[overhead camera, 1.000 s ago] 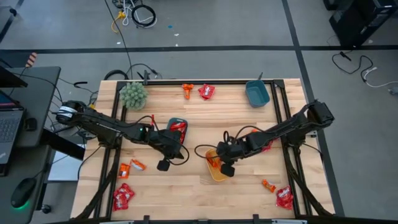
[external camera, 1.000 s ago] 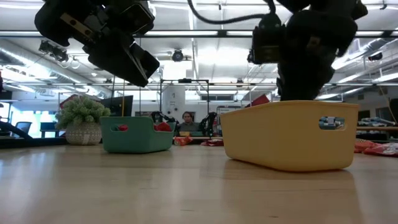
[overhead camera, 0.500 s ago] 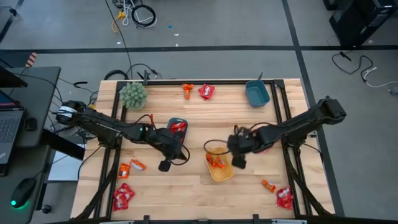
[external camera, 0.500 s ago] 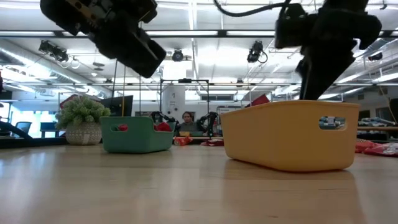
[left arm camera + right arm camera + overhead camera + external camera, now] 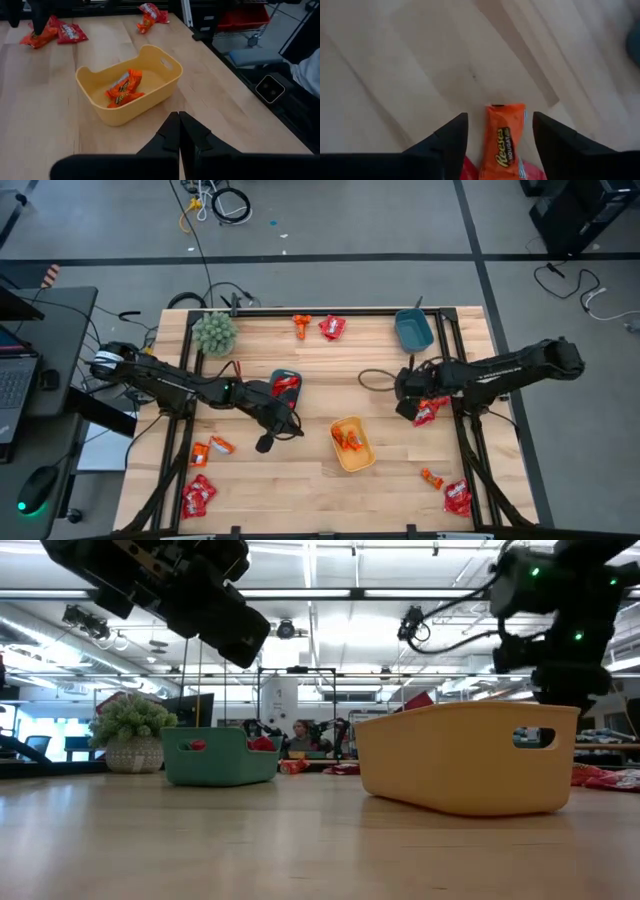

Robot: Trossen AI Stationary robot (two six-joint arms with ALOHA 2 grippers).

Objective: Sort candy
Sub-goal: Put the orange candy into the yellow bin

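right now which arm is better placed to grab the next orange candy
Right: the right gripper hangs open directly over an orange candy. The left gripper is shut, near the yellow tray.

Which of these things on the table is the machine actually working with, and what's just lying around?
Part of the job:
candies
yellow tray
teal tray
blue tray
right pincer, open over an orange candy

Just lying about:
fuzzy green plant
cables on the floor

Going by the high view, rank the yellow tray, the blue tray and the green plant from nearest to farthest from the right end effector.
Measured from the right end effector, open at the table's right side:
1. Blue tray, at the far right corner.
2. Yellow tray, near the table's middle; nearly as close as the blue tray.
3. Green plant, at the far left corner, clearly farthest.
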